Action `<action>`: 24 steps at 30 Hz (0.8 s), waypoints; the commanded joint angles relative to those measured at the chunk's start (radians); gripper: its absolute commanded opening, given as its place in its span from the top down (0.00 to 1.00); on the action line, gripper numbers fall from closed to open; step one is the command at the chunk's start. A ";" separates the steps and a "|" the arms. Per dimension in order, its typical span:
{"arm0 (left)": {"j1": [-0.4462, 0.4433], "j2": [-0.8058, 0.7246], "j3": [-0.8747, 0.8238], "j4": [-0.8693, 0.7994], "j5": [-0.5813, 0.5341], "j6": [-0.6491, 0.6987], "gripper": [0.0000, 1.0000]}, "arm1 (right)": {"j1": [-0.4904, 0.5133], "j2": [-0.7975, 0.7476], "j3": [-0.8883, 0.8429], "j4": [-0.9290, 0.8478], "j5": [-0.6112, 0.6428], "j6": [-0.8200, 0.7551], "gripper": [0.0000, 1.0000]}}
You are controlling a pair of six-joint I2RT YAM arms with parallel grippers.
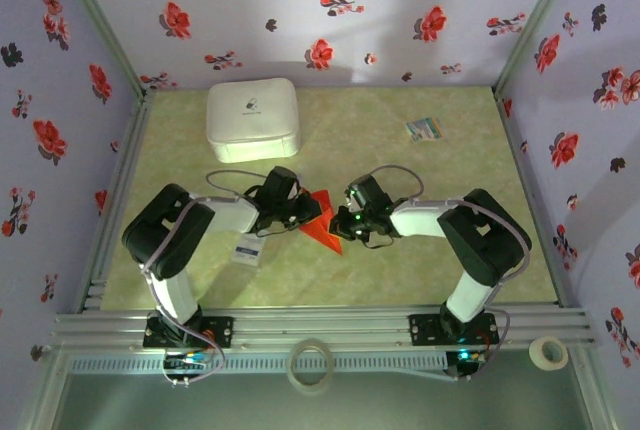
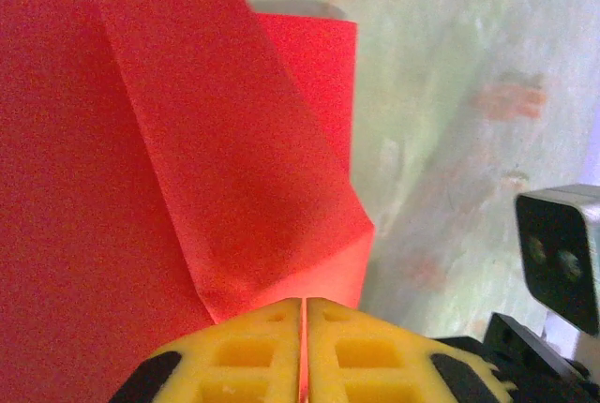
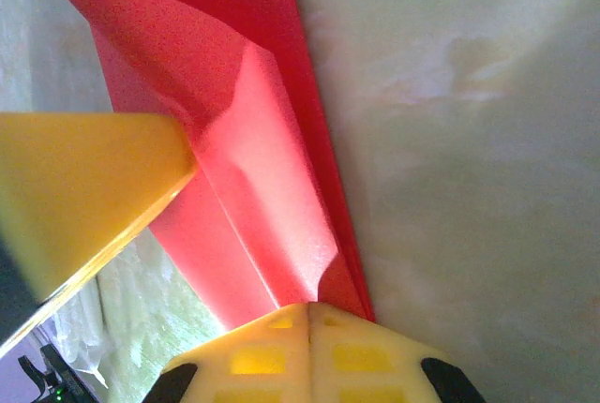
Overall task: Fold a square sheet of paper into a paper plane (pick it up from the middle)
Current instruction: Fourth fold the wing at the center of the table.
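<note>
Mid-fold state, two-arm hold. The red sheet [image 1: 322, 222] lies on the green table [image 1: 420, 250] at its centre, between the two wrists and near of the white box [image 1: 252, 120]. The small white packet [image 1: 248, 250] sits beside the left forearm, and the multicoloured card [image 1: 425, 129] lies well apart at far right.

Tools: in the left wrist view, the left gripper [image 2: 303, 314] has its yellow fingers pressed together on the near edge of the sheet [image 2: 187, 141], where a long flap lies folded diagonally over the flat layer. In the right wrist view, the right gripper [image 3: 307, 314] is likewise clamped on the paper [image 3: 253, 141], at the narrow end of a creased, raised ridge. From above, the left gripper [image 1: 303, 212] and the right gripper [image 1: 347, 220] face each other across the paper.

Progress: I judge the task as partly done. The square outline is gone, and at least one diagonal flap and one lengthwise crease are in place. The flaps stand slack rather than pressed flat, and no slim dart with wings shows yet, so the later folds are not yet done.

Orientation: from above, the paper reads as a wedge. Its long axis runs roughly far to near, leaning slightly right, with the sharper point toward the near edge. I cannot tell whether that point is the nose.
</note>
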 commanded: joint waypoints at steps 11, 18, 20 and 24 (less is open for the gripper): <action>-0.063 0.028 0.045 -0.103 0.030 0.028 0.98 | -0.001 0.027 -0.049 -0.120 0.073 -0.001 1.00; -0.063 0.065 0.089 -0.239 -0.039 0.043 0.98 | -0.001 0.030 -0.053 -0.123 0.075 -0.004 1.00; -0.055 0.074 0.101 -0.268 -0.062 0.050 0.98 | -0.001 0.029 -0.057 -0.125 0.074 -0.006 1.00; -0.032 0.087 0.128 -0.303 -0.079 0.065 0.98 | -0.001 0.026 -0.063 -0.132 0.080 -0.013 1.00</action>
